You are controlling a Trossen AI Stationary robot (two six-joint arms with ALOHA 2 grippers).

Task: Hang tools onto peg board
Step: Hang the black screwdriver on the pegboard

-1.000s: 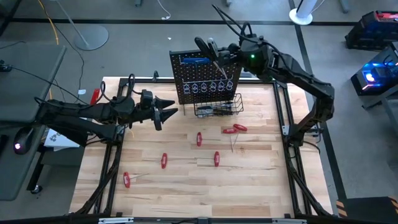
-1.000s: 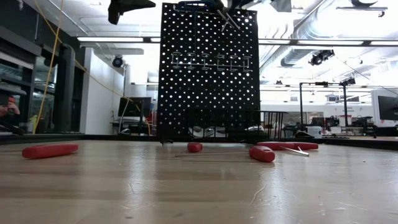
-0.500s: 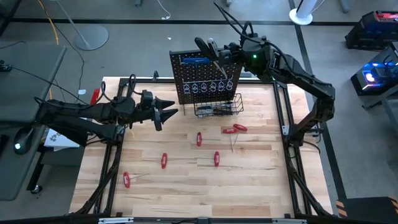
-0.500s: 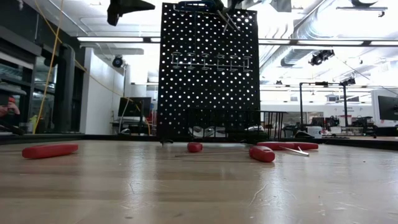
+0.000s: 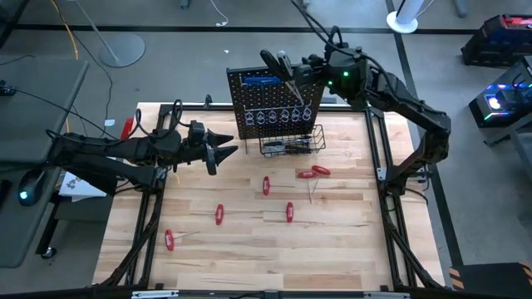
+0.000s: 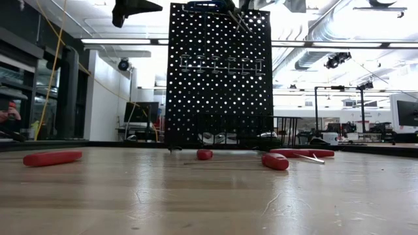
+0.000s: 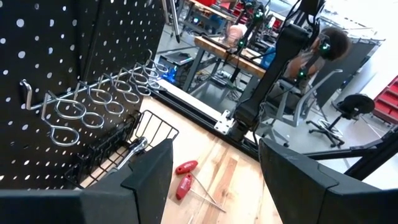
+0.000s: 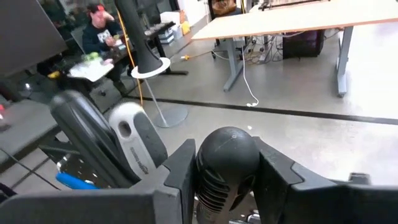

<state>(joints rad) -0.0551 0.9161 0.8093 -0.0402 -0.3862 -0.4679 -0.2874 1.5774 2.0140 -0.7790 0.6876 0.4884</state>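
Barely shifted, the right tool [image 5: 293, 73] has newly clamped on a black-handled screwdriver [image 8: 225, 163] atop the upright black perforated peg board [image 5: 274, 106]; left tool [image 5: 226, 149] fingers apart, beside it.

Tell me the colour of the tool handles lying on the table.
Red; the tool handles show best in the high view, scattered on the wooden table.

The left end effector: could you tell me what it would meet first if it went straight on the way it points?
Probably the peg board. In the high view the left end effector, open, points at its lower left edge and the wire basket; depth is unclear.
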